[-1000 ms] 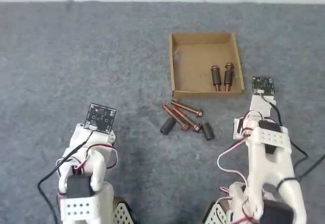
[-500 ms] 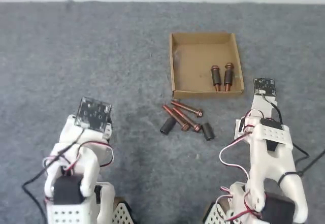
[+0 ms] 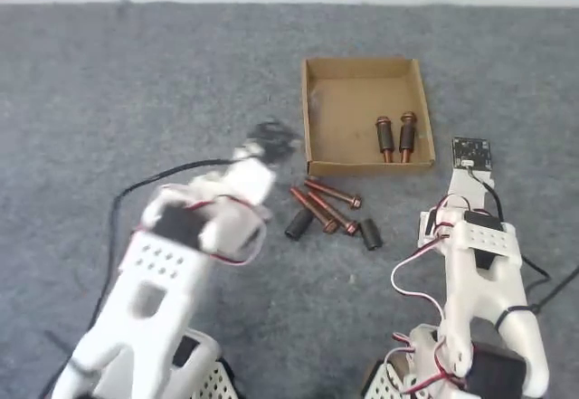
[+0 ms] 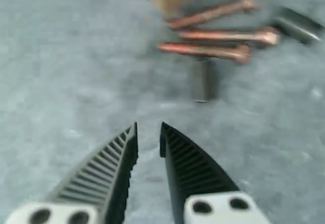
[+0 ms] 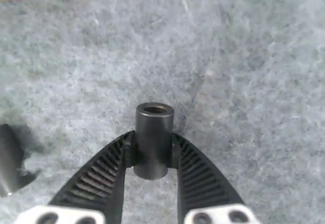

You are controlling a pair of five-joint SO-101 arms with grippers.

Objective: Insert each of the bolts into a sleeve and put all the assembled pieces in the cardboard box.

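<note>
Ridges on the right jaws press against both sides of the held sleeve (image 5: 154,140), a black tube pinched upright with its open bore facing up, above the grey carpeted counter (image 5: 244,56). Near these jaws the right loose sleeve (image 5: 10,158) lies on the carpet.

The left jaws are spread a little apart, with carpet showing in the narrow gap between the tips. Just beyond them lies the left loose sleeve (image 4: 202,79), and past it three copper bolts (image 4: 203,50) lie roughly side by side.

From the high view, the bolts fan out just near of the cardboard box (image 3: 308,114). The left loose sleeve sits just beside their near-left ends and the right loose sleeve just beside their right ends. The left arm (image 3: 172,254) stretches from the near left toward the box's near-left corner. The right arm (image 3: 479,263) stands at the near right, below the box's near-right corner. Inside the box, two assembled pieces (image 3: 385,137) lie side by side on the right part of its floor, heads toward the far wall.
</note>
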